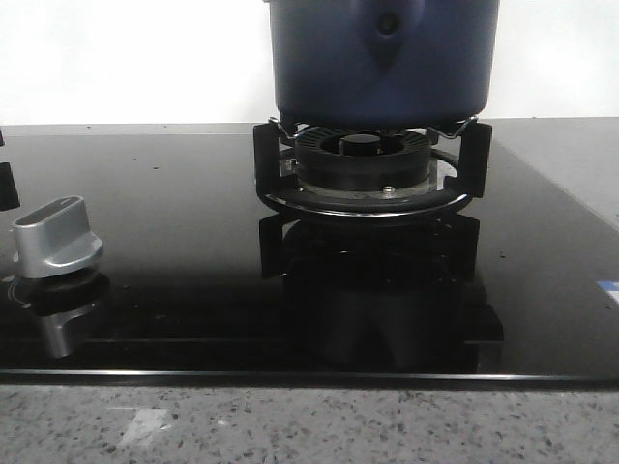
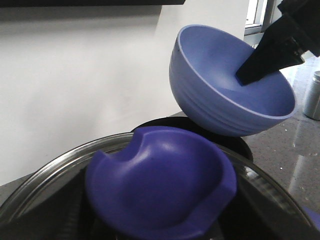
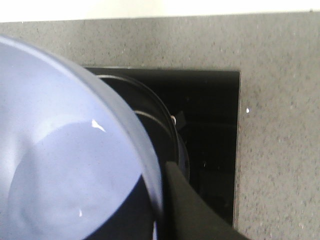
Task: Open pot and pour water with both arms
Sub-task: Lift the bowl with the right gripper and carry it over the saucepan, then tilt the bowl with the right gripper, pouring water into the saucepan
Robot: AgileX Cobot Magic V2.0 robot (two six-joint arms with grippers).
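In the front view, the dark blue pot (image 1: 384,60) sits on the black burner stand (image 1: 368,174) of the shiny black stove top (image 1: 193,242). A silver knob (image 1: 56,237) is at the left. No arm shows here.

In the left wrist view, a glass lid (image 2: 60,170) with a purple knob (image 2: 160,182) fills the bottom. The left gripper itself is hidden, so I cannot tell if it is squeezing. Above, a light blue bowl (image 2: 220,95) is tipped, with the right gripper's black finger (image 2: 270,55) inside it.

In the right wrist view, the right gripper pinches the bowl's rim (image 3: 150,170), over the pot.

If the bowl tips too fast or sits off to the side, I think water could splash onto the stove
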